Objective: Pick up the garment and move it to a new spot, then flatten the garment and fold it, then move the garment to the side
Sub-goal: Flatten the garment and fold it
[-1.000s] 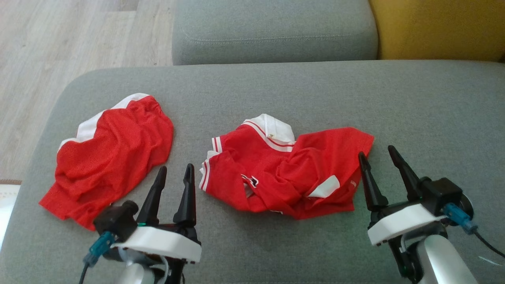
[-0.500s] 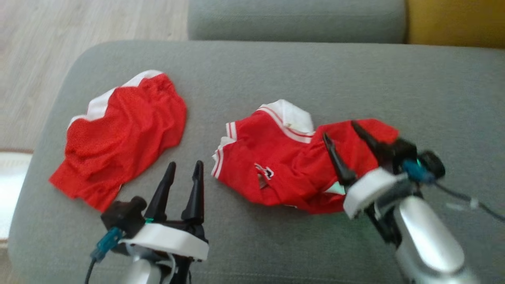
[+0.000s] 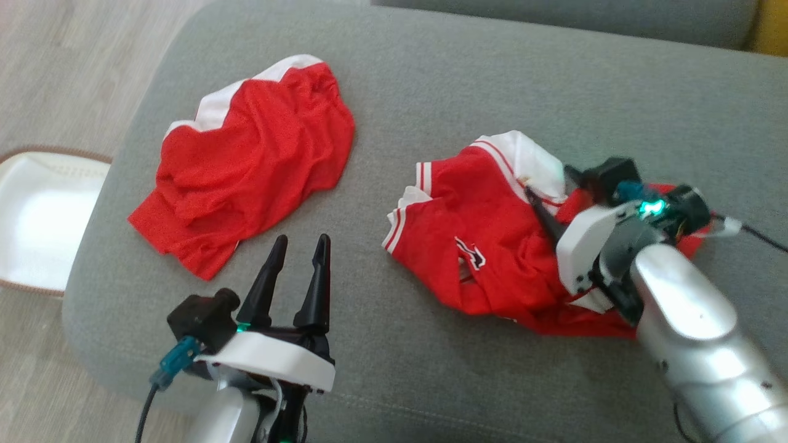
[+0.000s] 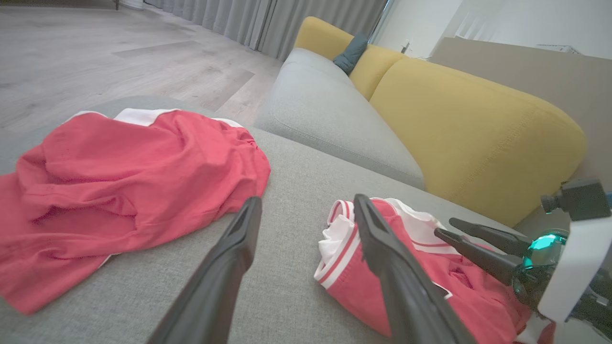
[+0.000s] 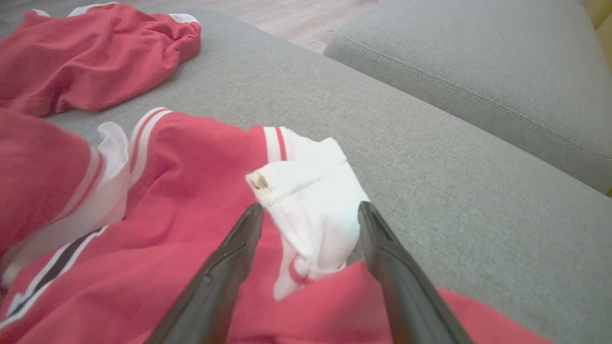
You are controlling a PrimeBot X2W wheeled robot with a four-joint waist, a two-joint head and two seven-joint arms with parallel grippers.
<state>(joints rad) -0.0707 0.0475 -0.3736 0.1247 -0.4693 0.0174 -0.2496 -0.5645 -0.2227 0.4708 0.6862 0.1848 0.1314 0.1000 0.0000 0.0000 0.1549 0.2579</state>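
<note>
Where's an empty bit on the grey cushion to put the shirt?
Bare: the far stretch of the cushion beyond the shirt, and the strip between shorts and shirt. Crowded: at the collar, which the right gripper straddles.

Left arm sits low and near, right arm stretches forward, both jaws spread wide.

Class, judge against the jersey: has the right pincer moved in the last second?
Yes. The right pincer has gone from beside the right edge of the jersey forward and left, over it, open astride the white collar.
</note>
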